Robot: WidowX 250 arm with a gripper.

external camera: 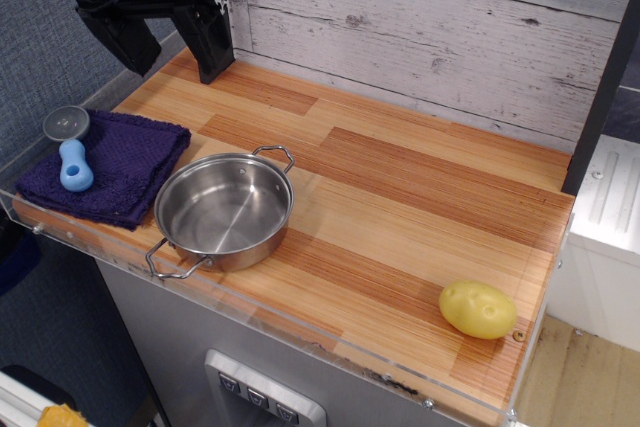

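While beneath spread claw (178, 67), striped wooden counter (400, 187), whitewashed plank wall (450, 17).

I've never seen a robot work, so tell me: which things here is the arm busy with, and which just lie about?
Busy with, as far as it shows: gripper, open, above the table, back left; nearest it, the blue-handled tool, on the cloth.
Lying about: pot, empty, beside the cloth; potato, front right.

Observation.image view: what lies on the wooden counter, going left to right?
Dark purple knitted cloth → round stainless steel pan with two handles → yellow potato.
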